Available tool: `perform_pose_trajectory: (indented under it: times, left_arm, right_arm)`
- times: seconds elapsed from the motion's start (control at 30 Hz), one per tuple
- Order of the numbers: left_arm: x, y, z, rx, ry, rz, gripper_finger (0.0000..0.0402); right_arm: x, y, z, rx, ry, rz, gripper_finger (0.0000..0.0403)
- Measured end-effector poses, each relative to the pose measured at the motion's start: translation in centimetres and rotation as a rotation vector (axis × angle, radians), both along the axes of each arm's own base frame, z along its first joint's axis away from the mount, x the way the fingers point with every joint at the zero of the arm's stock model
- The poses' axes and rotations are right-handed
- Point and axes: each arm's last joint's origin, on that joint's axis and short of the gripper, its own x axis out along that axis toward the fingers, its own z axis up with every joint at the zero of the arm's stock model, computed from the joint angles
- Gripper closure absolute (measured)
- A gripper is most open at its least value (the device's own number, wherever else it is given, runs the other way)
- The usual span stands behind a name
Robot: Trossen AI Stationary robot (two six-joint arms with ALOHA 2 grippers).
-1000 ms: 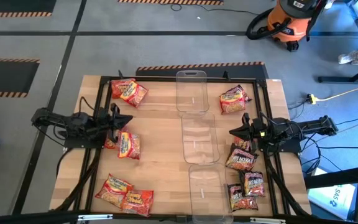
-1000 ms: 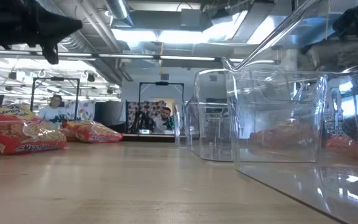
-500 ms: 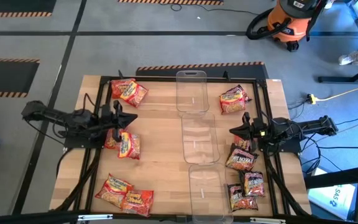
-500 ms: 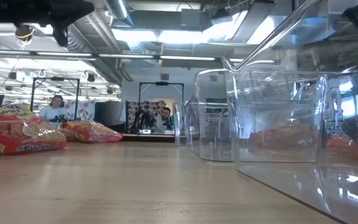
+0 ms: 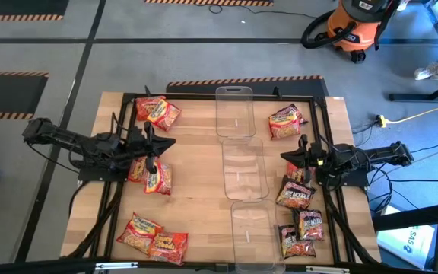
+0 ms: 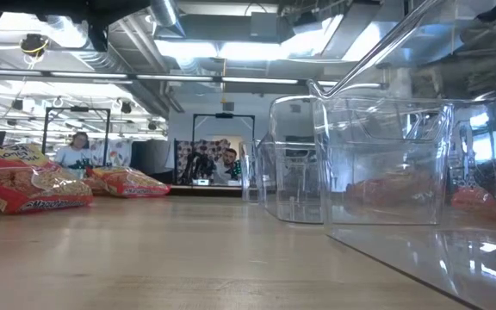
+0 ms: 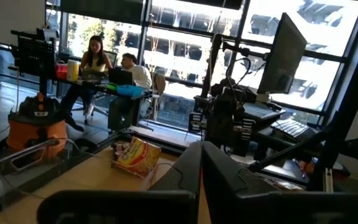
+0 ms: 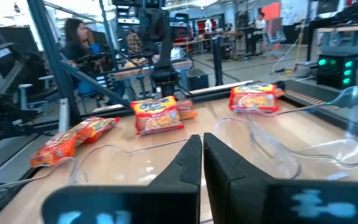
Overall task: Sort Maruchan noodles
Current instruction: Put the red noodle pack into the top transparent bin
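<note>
Maruchan noodles lie scattered on the wooden table: red-yellow packets at the far left (image 5: 158,112), mid left (image 5: 155,176) and near left (image 5: 139,230), one at the far right (image 5: 286,122), and darker packets clustered at the near right (image 5: 293,195). My left gripper (image 5: 172,141) hovers shut and empty just beyond the mid-left packet. At the right side my right gripper (image 5: 284,159) is shut and empty, pointing at the middle bin. The right wrist view shows packets (image 8: 157,114) past its shut fingers (image 8: 191,155).
Three clear plastic bins run down the table's middle: far (image 5: 234,113), middle (image 5: 244,169), near (image 5: 253,232). A black frame (image 5: 204,97) borders the table. An orange vacuum (image 5: 352,27) stands on the floor beyond. People sit at desks (image 7: 104,62) in the room.
The left arm has reached further toward the table's middle, carrying its shut gripper a little to the right and out of the low view's top. The right arm has moved only slightly.
</note>
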Motion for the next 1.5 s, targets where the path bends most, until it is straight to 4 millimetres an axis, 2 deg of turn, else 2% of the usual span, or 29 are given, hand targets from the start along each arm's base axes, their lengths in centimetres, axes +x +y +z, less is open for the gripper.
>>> perform_pose_trajectory:
  times: [0.3, 0.77, 1.0, 1.13, 1.23, 1.33, 1.5]
  left_arm:
    - [0.2, 0.6, 0.2, -0.007, -0.028, 0.04, 0.0385]
    - [0.9, 2.2, -0.3, -0.066, -0.008, 0.012, 0.0229]
    - [2.3, 2.7, -1.7, -0.05, 0.096, 0.063, 0.0218]
    - [2.9, 2.7, -2.8, -0.147, 0.156, 0.039, 0.0218]
    - [3.0, 2.5, -2.8, -0.25, 0.235, -0.014, 0.0218]
    - [3.0, 2.3, -1.7, -0.379, 0.364, -0.028, 0.0218]
    - [1.8, 1.9, -0.2, -0.662, 0.629, 0.006, 0.0219]
  right_arm:
    - [0.0, -0.1, 0.0, -0.016, 0.001, -0.027, 0.04]
    - [0.0, -0.1, 0.0, -0.014, 0.002, -0.026, 0.04]
    - [0.0, -0.1, 0.0, -0.013, 0.003, -0.026, 0.04]
    - [0.0, -0.1, 0.0, -0.014, 0.004, -0.026, 0.04]
    - [0.0, -0.1, 0.0, -0.014, 0.004, -0.026, 0.04]
    - [0.0, -0.1, 0.0, -0.014, 0.004, -0.026, 0.04]
    - [0.0, -0.1, 0.0, -0.014, 0.006, -0.026, 0.04]
